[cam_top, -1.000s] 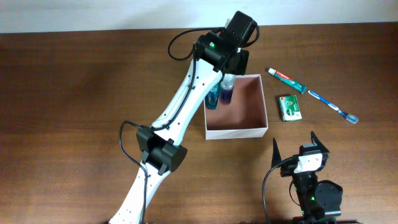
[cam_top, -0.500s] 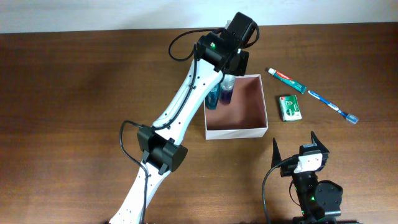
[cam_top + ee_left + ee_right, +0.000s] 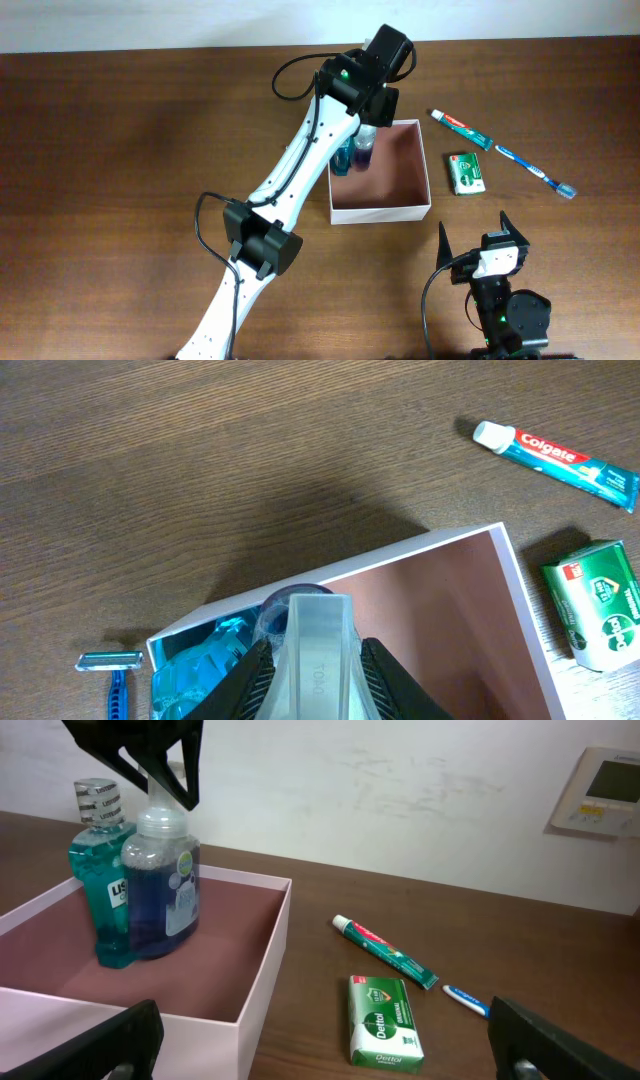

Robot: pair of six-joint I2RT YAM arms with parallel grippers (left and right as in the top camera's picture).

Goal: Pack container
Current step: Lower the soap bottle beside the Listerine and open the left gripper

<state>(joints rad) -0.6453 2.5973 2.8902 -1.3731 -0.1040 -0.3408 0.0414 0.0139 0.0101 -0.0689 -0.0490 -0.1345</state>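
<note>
Container: we find the container (image 3: 381, 213), a shallow white box with a reddish-brown inside, open side up near the middle of the table (image 3: 120, 150).
Left claw: the left gripper (image 3: 158, 788) comes in from above, and its fingers are closed on the cap of the blue bottle (image 3: 160, 890).
Blue bottle: it stands upright in the container's far left corner, just beside the mouthwash bottle (image 3: 100, 880). Its base looks set on the box floor, though we cannot be sure.
Right claw: the right gripper (image 3: 473, 228) sits by the table's near edge with its jaws spread wide, holding nothing.
Step in hand: we judge this to be the setting-down of the blue bottle inside the container.
Next move: we would let go, then lift straight up so the fingers clear the cap and neither bottle tips.
Left outside: the Colgate toothpaste tube (image 3: 462, 129), the green Dettol packet (image 3: 466, 172) and the toothbrush (image 3: 535, 171) lie to the right of the container. A blue razor (image 3: 112, 665) lies on its other side.
</note>
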